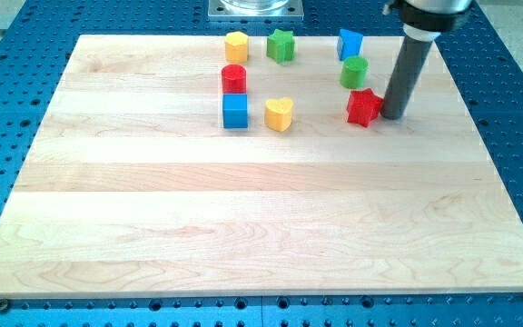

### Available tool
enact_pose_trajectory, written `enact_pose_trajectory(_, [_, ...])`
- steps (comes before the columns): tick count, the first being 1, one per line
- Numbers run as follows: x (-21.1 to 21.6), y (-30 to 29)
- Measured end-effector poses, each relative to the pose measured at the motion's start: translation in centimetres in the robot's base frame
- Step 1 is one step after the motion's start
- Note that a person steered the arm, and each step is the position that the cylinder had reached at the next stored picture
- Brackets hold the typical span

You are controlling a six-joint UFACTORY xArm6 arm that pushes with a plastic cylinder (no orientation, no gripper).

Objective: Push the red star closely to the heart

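Tabletop (243,227) of pale wood, no writing, no containers. I carry no jaws, only a rod; my tip (393,115) touches the red star (363,107) on its right in the view. Yellow heart (279,113) lies well apart to the star's left, open wood between. Blue cube (235,111) just left of the heart, red cylinder (234,79) above it. Green cylinder (354,72) just above the star. Yellow block (236,45), green star (281,44), blue block (350,44) near the top edge. Lower half bare.

From my remote feed: no legible text, labels, nos. or brand marks anywhere, though fine print might escape this res.
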State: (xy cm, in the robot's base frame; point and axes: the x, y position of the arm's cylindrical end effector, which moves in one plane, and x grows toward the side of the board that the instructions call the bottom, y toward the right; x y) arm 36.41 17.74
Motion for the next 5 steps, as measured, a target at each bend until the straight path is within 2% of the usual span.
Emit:
enact_pose_trajectory(1, [0.0, -5.0])
enact_pose_trajectory(2, [0.1, -6.0])
enact_pose_trajectory(3, [-0.5, -2.9])
enact_pose_trajectory(4, [-3.8, -4.2])
enact_pose_trajectory(5, [-6.6, -7.9])
